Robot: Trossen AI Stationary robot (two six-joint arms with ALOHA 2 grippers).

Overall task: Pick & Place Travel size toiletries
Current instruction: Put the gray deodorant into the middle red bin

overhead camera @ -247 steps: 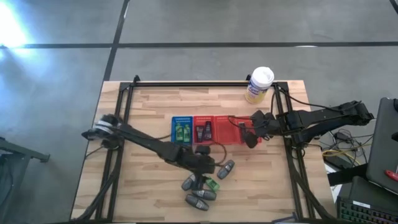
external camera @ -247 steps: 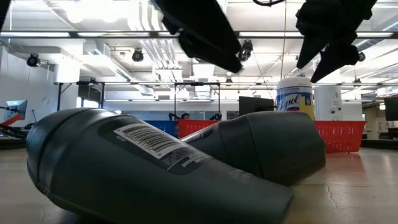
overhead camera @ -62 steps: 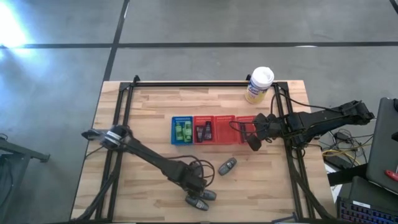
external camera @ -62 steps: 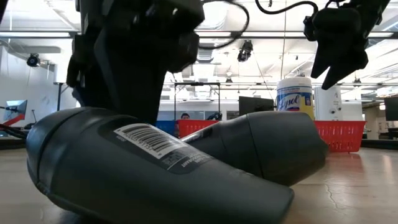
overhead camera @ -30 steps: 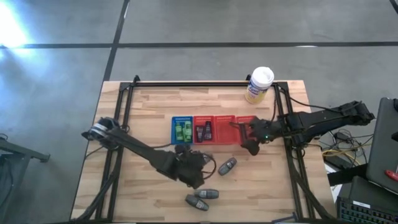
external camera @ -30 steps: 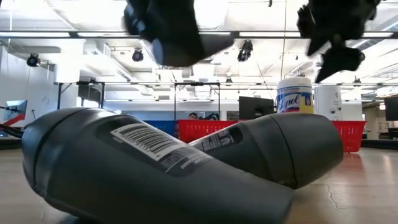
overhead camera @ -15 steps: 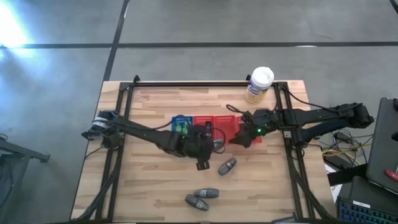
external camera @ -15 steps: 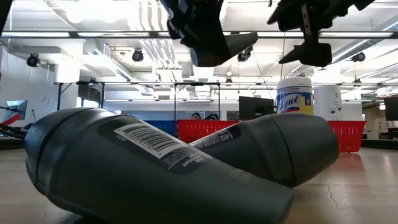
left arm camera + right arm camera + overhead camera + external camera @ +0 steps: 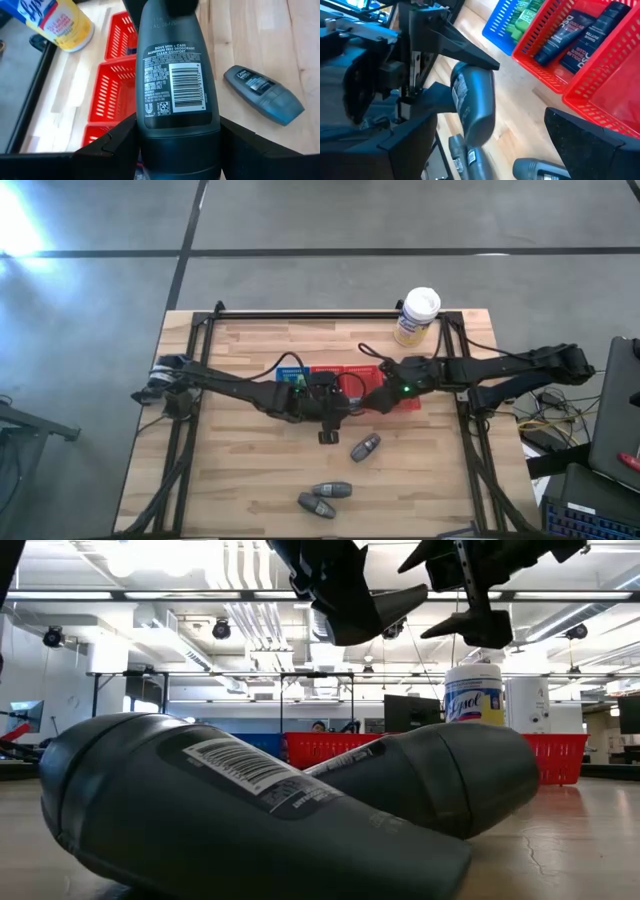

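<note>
**Left arm now over the trays with a deodorant**

The left gripper (image 9: pixel 327 420) has swung from the table's lower middle up to centre. Its fingers pinch a grey deodorant (image 9: pixel 176 85) by the sides (barcode label facing the wrist camera).

Right gripper (image 9: pixel 378 402) has slid in toward the red trays (image 9: pixel 352 383) from 3 o'clock, jaws spread wide, nothing in them.

- The held one hangs just at 6 o'clock of the trays; looks like it's not yet over a slot, but the overhead view is poor there.
- Three more deodorants on the table: one (image 9: pixel 365 447) at 5 o'clock of the left gripper, a pair (image 9: pixel 325 496) near the 6 o'clock edge.
- Green packets sit in the blue tray (image 9: pixel 290 376), dark tubes (image 9: pixel 572 36) in a red one.

Judgement: pick done, handing over to the right gripper next.
</note>
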